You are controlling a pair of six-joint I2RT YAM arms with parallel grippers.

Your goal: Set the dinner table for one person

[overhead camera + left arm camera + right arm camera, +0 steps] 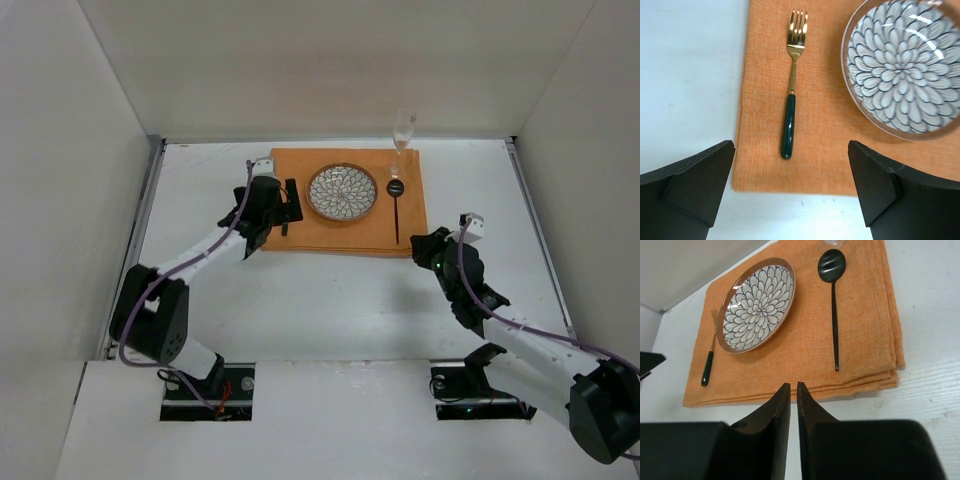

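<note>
The white dinner table [330,300] carries a folded orange cloth [350,238]. On the cloth lie a flower-patterned plate [342,192], a black spoon [396,205] to its right, and a gold fork with a dark green handle [790,100] to its left. A clear stemmed glass [403,130] stands at the cloth's back right corner. My left gripper [790,192] is open and empty, just above the cloth's left near edge, over the fork. My right gripper [793,386] is shut and empty, over bare table in front of the cloth's right near corner.
White walls enclose the table on the left, back and right. Metal edge strips [148,220] run along the table's sides. In the right wrist view the plate [757,305], spoon [833,305] and fork [708,362] lie ahead on the cloth [790,365].
</note>
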